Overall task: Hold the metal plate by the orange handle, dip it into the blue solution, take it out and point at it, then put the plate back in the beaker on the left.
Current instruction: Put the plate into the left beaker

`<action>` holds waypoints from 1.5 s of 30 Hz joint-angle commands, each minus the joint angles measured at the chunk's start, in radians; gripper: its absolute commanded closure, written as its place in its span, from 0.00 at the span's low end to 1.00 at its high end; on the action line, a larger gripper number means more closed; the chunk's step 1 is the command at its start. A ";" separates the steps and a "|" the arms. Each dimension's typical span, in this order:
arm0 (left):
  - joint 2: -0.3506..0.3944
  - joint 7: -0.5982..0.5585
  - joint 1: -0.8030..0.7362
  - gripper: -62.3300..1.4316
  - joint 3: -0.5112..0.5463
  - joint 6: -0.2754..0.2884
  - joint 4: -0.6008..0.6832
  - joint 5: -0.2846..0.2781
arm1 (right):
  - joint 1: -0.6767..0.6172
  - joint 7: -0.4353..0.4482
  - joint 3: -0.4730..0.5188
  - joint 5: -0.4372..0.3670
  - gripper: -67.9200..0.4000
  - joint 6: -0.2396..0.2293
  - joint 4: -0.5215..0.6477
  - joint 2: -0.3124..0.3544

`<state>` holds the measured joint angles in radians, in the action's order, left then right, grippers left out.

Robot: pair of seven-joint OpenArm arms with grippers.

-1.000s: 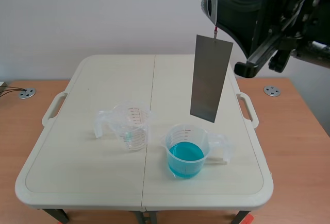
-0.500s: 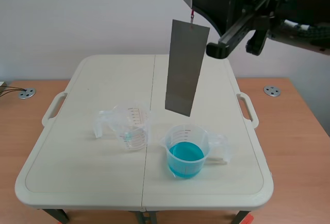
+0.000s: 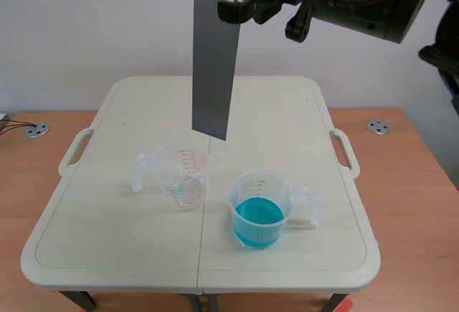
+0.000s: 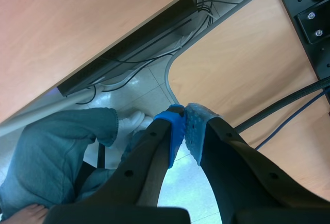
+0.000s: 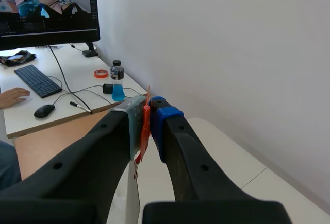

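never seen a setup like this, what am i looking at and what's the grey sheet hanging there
It is a robot with two black arms, each ending in a two-fingered hand. The wide picture looks from between the arms over a table. On it stand a clear beaker and a beaker of blue liquid. The other two pictures come from wrist cameras. The right hand pinches an orange handle, and the metal plate hangs from it over the table. The left hand is shut on nothing, beside a desk.

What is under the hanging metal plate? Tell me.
Below the metal plate are the white table and the clear beaker; whether it hangs straight over the beaker is unclear. It covers a strip of table behind.
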<state>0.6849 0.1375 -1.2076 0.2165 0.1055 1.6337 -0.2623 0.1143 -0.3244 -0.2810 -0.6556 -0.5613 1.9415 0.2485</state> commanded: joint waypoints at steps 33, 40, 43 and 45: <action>0.003 -0.010 -0.002 0.95 -0.005 0.021 0.008 -0.033 | 0.266 0.016 -0.180 -0.003 0.98 -0.008 -0.448 -0.167; 0.003 -0.010 -0.002 0.95 -0.005 0.021 0.008 -0.033 | 0.266 0.023 -0.183 -0.003 0.98 -0.034 -0.510 -0.199; 0.003 -0.010 -0.002 0.95 -0.005 0.021 0.008 -0.033 | 0.266 0.024 -0.185 -0.003 0.98 -0.042 -0.536 -0.211; 0.003 -0.011 -0.002 0.95 -0.005 0.021 0.008 -0.033 | 0.266 0.027 -0.185 -0.003 0.98 -0.042 -0.551 -0.213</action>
<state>0.6872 0.1375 -1.2076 0.2157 0.1268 1.6337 -0.2920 0.3542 -0.3153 -0.4656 -0.6472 -0.6033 1.3842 0.0406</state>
